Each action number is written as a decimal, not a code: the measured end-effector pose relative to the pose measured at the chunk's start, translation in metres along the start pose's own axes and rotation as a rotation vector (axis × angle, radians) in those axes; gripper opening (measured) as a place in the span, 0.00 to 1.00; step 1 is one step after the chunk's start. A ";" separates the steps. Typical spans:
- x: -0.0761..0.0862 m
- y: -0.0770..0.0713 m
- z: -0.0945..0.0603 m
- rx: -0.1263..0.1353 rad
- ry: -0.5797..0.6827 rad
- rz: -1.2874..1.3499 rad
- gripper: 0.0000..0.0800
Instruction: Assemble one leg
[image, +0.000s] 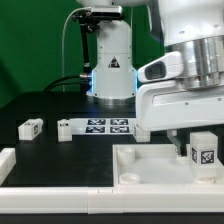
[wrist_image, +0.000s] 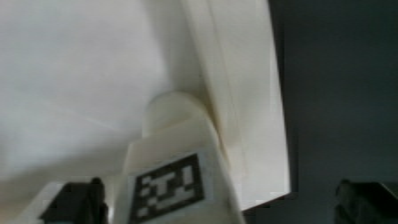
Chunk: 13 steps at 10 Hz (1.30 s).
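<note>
- Exterior view: the hand (image: 197, 138) hangs low at the exterior view's right, above the white panel (image: 140, 165), which lies flat on the dark surface (image: 60, 150).
- Exterior view: the leg (image: 204, 152) stands upright just beneath the hand, over the panel, with its black-and-white tag facing the camera. Its foot touches the panel.
- Exterior view: the marker board (image: 100, 126) lies just beyond the panel. A second small tagged block (image: 31, 127) stands well apart, toward the exterior view's left.
- Wrist view: the leg (wrist_image: 169, 180) sits between two dark fingertips (wrist_image: 71, 203). The hand (wrist_image: 217, 203) is spread wide, with one fingertip near the leg and the other well apart from it, so nothing is gripped.
- Wrist view: the white panel (wrist_image: 89, 70) fills the background, and its raised rim (wrist_image: 240, 90) runs just beside the leg.
</note>
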<state>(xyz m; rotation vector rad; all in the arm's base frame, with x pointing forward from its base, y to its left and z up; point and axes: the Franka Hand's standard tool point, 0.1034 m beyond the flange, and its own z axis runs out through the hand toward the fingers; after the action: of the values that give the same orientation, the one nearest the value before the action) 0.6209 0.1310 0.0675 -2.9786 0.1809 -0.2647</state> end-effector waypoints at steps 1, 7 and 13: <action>0.001 -0.001 -0.001 -0.013 0.012 -0.130 0.81; 0.004 0.009 -0.001 -0.024 0.013 -0.256 0.37; 0.005 0.012 0.000 -0.004 0.031 0.021 0.37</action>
<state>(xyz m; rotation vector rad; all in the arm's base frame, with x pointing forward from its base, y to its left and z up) 0.6245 0.1185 0.0665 -2.9756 0.2166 -0.3086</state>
